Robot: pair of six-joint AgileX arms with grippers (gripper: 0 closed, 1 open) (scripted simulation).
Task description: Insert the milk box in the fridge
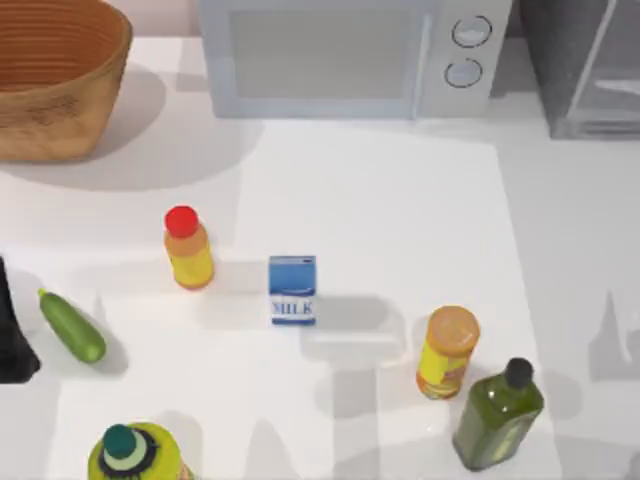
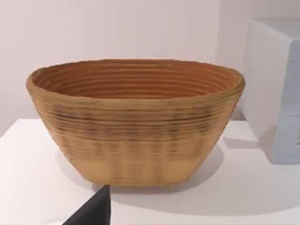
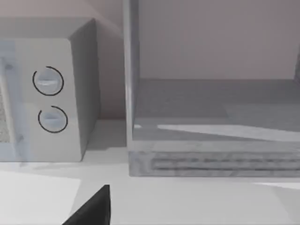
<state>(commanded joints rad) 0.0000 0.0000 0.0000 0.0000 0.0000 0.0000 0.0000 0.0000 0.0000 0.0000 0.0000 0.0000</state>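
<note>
A: Table (image 1: 380, 200), left to right. Left arm (image 1: 12, 330) parked at the left edge; whether its gripper is released or clenched, cannot tell. Woven basket (image 1: 55, 75) far left at the back, zucchini (image 1: 72, 326) near the arm, a green-capped yellow bottle (image 1: 135, 455) at the near edge.

B: Centre?

A: Red-capped yellow bottle (image 1: 187, 248) upright; milk box (image 1: 292, 289) just right of it, apart, upright, lettering facing the near edge. Nothing grips it. Microwave (image 1: 350, 55) behind.

B: Right side?

A: Orange-lidded jar (image 1: 446, 352), dark green bottle (image 1: 498, 415) beside it. Fridge (image 1: 585, 70) at the back right corner, well apart from the carton. Right gripper's state: cannot tell.
</note>
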